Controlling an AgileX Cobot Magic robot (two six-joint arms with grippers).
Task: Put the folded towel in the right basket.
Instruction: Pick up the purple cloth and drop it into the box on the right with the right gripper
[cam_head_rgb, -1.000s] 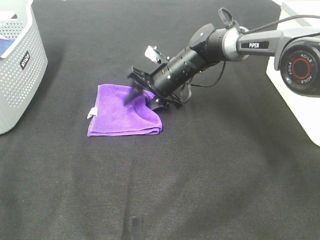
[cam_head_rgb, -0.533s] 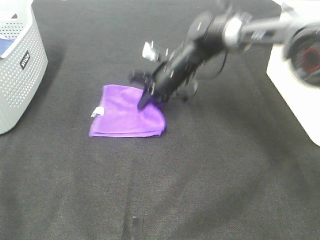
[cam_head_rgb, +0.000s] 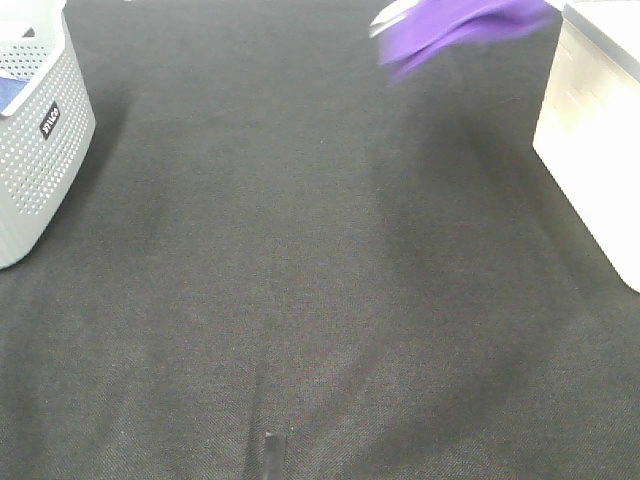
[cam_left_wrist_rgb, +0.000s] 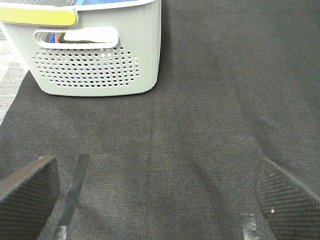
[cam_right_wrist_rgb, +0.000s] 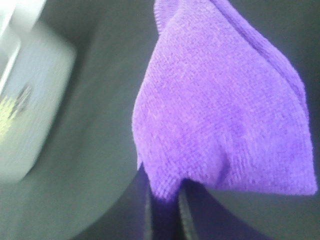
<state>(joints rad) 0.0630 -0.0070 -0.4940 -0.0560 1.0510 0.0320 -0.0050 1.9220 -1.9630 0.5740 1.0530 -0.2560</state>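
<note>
Towel: your right gripper (cam_right_wrist_rgb: 165, 202) is clamped tight on the purple folded towel (cam_head_rgb: 455, 22), airborne beside the right basket (cam_head_rgb: 592, 150) | Idle: your left gripper (cam_left_wrist_rgb: 157, 200) gapes wide, empty | Advice: clear the rim fully before you release.

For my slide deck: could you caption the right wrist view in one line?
Right gripper shut on the purple towel, held off the black mat, a pale basket blurred nearby.
</note>
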